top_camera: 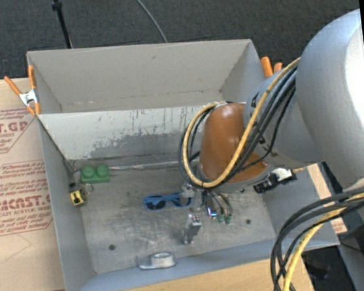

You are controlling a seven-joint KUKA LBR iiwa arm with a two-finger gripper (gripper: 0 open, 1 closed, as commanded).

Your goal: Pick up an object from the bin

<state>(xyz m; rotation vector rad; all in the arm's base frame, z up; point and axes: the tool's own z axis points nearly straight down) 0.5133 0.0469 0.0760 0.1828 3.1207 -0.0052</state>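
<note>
My gripper (192,230) hangs low over the bin floor, right of centre and towards the front, under the orange wrist cover. A blue plastic piece (160,201), flat and shaped like a small pair of glasses, lies just left of and behind it, with its right end under the wrist. A small clear ring-shaped thing (157,261) rests at the front wall, left of the gripper. I see nothing held in the gripper.
A green block (95,174) sits at the back left of the floor, and a small yellow and black thing (76,198) lies against the left wall. The arm and its cables cover the bin's right side.
</note>
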